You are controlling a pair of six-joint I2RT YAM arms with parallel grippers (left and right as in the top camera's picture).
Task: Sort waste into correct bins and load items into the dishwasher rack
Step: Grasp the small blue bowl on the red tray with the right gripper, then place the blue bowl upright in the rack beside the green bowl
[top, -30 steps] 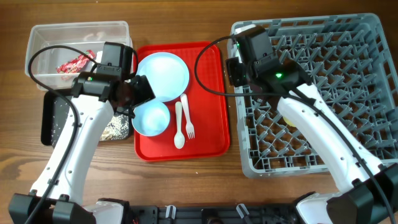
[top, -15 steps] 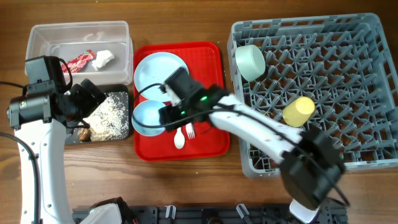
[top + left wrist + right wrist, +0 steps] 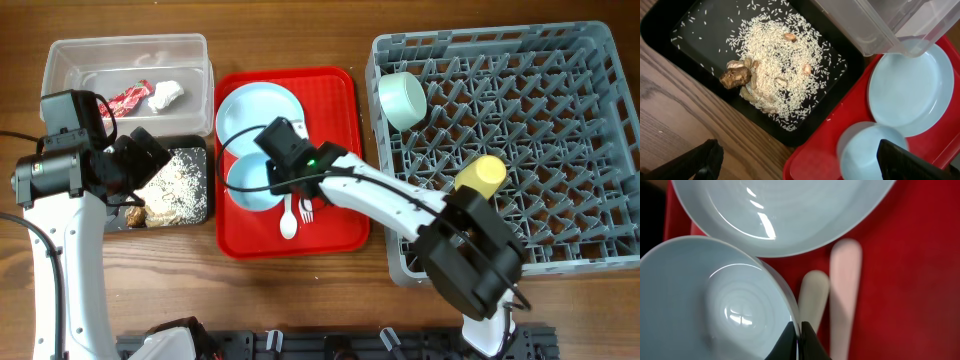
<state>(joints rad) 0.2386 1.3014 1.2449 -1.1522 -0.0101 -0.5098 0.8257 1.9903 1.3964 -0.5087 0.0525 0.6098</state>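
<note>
On the red serving tray [image 3: 340, 205], my right gripper [image 3: 274, 178] is shut on the right rim of the pale blue bowl [image 3: 245, 188]; its fingers pinch the thin rim [image 3: 800, 329]. The pale blue plate [image 3: 258, 110] lies just behind the bowl. A white spoon [image 3: 288, 216] and fork [image 3: 306, 209] lie to the right of the bowl. My left gripper [image 3: 800, 156] hangs open and holds nothing, above the black tray. Rice scraps [image 3: 775, 65] lie in that tray. The red wrapper [image 3: 125, 98] and white scrap [image 3: 165, 94] sit in the clear tub [image 3: 60, 60].
The grey dishwasher rack [image 3: 560, 120] fills the right side. It holds the mint green bowl [image 3: 402, 98] at its far left and the yellow cup [image 3: 480, 175] near its middle. The right arm stretches from the rack's near corner across the red tray.
The right arm swung from the rack over to the red tray, and its gripper closed on the blue bowl's rim. The left arm drew back to the left and opened fully.
</note>
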